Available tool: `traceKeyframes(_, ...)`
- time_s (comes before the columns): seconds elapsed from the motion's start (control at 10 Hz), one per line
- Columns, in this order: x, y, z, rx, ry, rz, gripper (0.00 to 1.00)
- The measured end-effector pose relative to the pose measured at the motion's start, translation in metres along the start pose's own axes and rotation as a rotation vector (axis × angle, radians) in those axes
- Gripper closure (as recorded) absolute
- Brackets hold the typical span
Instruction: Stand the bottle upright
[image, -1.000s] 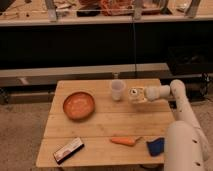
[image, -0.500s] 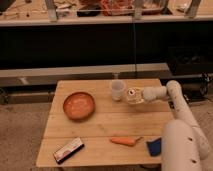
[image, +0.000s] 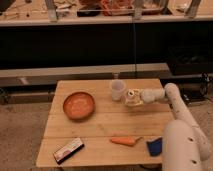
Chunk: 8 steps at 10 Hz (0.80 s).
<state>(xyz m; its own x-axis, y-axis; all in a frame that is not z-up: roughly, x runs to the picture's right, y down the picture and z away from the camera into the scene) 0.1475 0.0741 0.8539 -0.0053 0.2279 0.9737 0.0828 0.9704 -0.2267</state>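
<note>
My small cream-white gripper (image: 132, 97) with tan markings is above the right part of the wooden table (image: 105, 120), just right of the translucent plastic cup (image: 116, 90). My gripper (image: 138, 96) is shut, reaching in from the right on the white arm (image: 170, 97), and has no bottle in it. The gripper is close to level, above the table top.
An orange bowl (image: 78, 105) sits at the left. A carrot (image: 124, 141), a blue object (image: 154, 146) and a dark flat packet (image: 68, 150) lie along the front edge. A dark shelf unit stands behind the table.
The gripper has shifted slightly left toward the cup, and the arm's elbow has moved with it. Nothing else has moved.
</note>
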Motion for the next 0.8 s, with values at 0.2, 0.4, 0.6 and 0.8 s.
traceKeyframes(0.2, -0.002, 0.004, 0.004, -0.002, -0.004, 0.006, 1.0)
traceKeyframes(0.4, -0.007, 0.009, 0.004, 0.011, 0.0, 0.019, 1.0)
traceKeyframes(0.6, -0.01, 0.014, 0.006, 0.021, 0.0, 0.038, 1.0)
traceKeyframes(0.8, -0.012, 0.018, 0.008, 0.031, 0.0, 0.053, 1.0)
